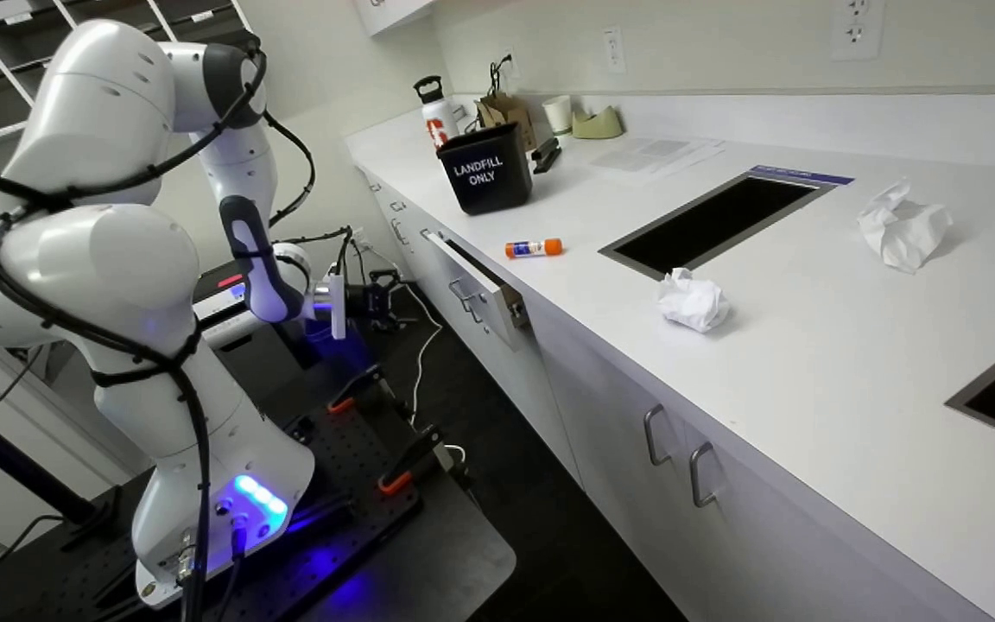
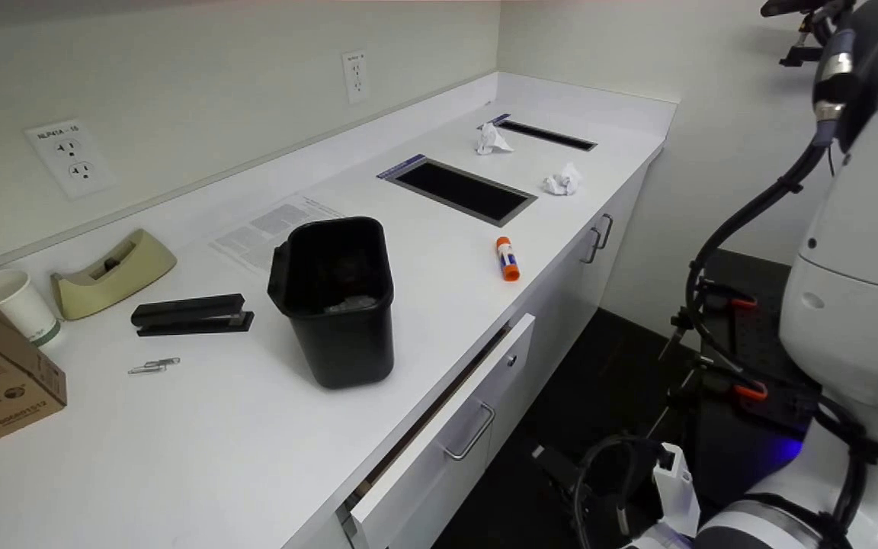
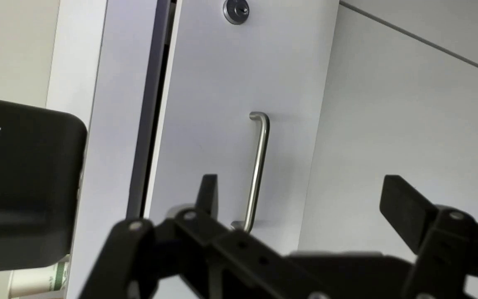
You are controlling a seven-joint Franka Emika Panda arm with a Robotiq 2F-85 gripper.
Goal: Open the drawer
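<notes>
Currently, the shallow white flat-fronted drawer (image 3: 230,83) is seen partly pulled out beneath the smooth white surface (image 2: 241,450), while the black two-fingered gripper (image 3: 299,187) is held clear of the curved silver bar handle (image 3: 259,166), with both jaws spread wide apart

Your white, smooth-shelled arm (image 1: 109,259) bent over, black two-finger gripper (image 3: 301,193) spread wide.
In an exterior view, your arm stands on the white, blue-lit base (image 1: 225,479), arches over up top, slopes down to the low, rounded grey-and-white wrist (image 1: 275,294); gripper juts toward that view's right. Wrist view: your blocky black fingers (image 3: 407,211) stand well apart.
</notes>
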